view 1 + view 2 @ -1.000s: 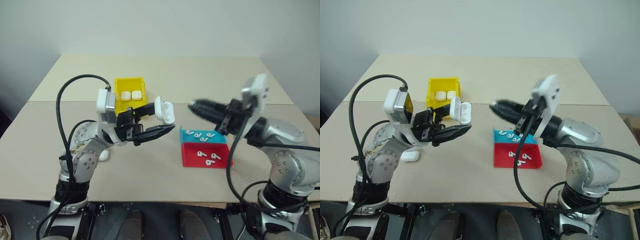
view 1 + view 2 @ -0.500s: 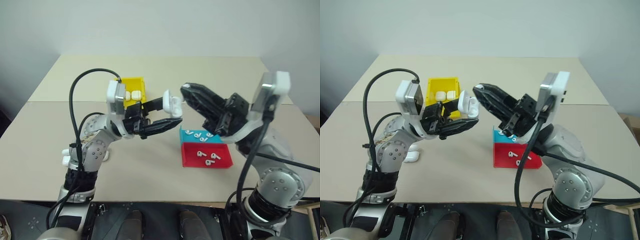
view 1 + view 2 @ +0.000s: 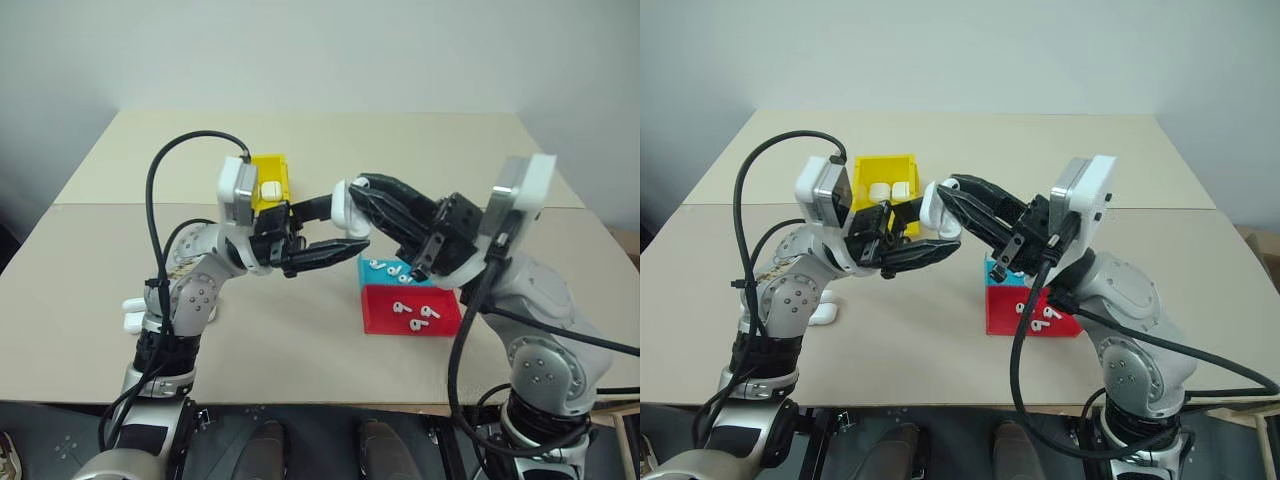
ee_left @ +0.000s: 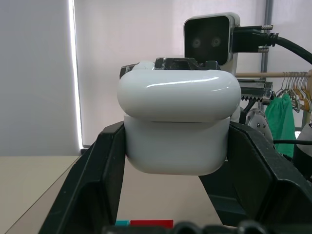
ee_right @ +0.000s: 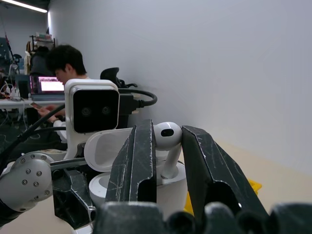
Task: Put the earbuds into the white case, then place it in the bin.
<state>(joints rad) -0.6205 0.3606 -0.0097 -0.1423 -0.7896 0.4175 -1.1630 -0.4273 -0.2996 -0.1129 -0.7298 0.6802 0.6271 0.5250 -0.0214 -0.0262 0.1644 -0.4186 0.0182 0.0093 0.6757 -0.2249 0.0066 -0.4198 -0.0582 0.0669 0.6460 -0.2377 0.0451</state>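
Here the left gripper (image 4: 170, 195) clamps the white case (image 4: 178, 129) by its lower body, lid swung open, and holds it in the air above the table (image 3: 300, 340), between the yellow bin (image 3: 272, 180) and the blue-and-red tray (image 3: 410, 305). The right gripper (image 5: 163, 161) pinches one earbud (image 5: 167, 139) by its head between closed fingers (image 5: 139, 161) and poises it just over the case's open mouth.

The main risk is misalignment: the stem seems to sit a little askew below the pads, so if it meets the rim of a socket rather than the hole, the earbud may tip, pop out and drop to the table. Pressing harder would likely push the case itself, which the left fingers (image 4: 97, 175) grip only on its smooth, glossy sides; it could twist or slide out of that hold. Letting go too early would leave the earbud perched on the edge, and the lid would then not shut. Two cases already lie in the bin, and more earbuds (image 3: 405, 310) wait in the tray, so a dropped piece would not end the job, though recovering it from the table would be fiddly.
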